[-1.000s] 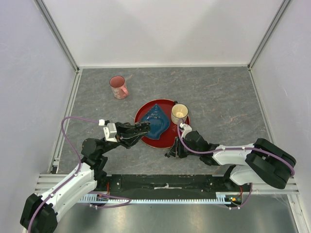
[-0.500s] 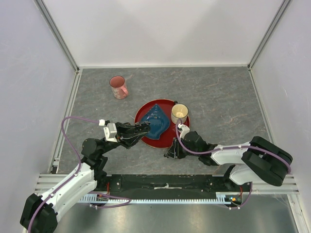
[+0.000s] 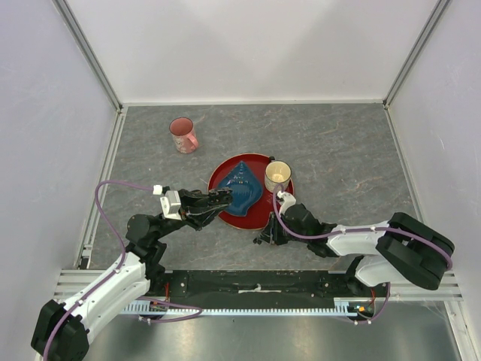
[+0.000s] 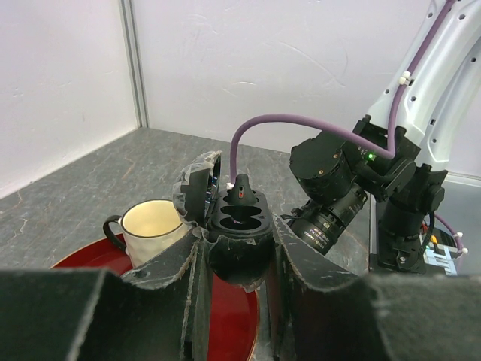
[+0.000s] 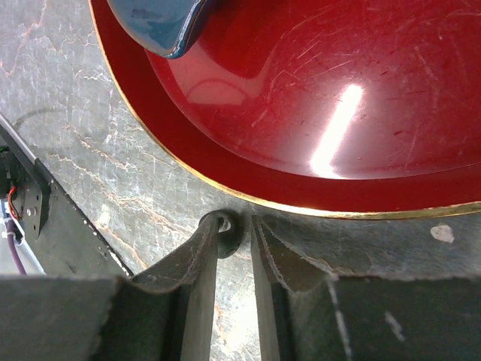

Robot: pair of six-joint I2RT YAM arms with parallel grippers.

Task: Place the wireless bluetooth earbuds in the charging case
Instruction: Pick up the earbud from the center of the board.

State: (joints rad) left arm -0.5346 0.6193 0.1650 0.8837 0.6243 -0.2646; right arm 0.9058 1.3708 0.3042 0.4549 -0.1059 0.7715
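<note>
My left gripper (image 3: pixel 224 198) is shut on the open black charging case (image 4: pixel 239 226) and holds it above the red plate's near-left edge. The case's lid (image 4: pixel 197 188) is swung open to the left. One earbud (image 4: pixel 242 188) stands in the far slot; the near slot looks empty. My right gripper (image 3: pixel 261 239) is down at the table just in front of the plate. In the right wrist view its jaws (image 5: pixel 234 233) stand narrowly apart around a tiny black earbud (image 5: pixel 230 239). The earbud touches the left finger, with a thin gap at the right one. Other earbuds are out of view.
A red plate (image 3: pixel 259 218) carries a blue leaf-shaped dish (image 3: pixel 240 188) and a cream cup (image 3: pixel 277 176). A pink mug (image 3: pixel 183 135) stands at the back left. The plate's gold rim (image 5: pixel 301 204) runs right in front of my right fingertips.
My right gripper has slid slightly left along the plate's front edge. The left arm and the case have not moved.
</note>
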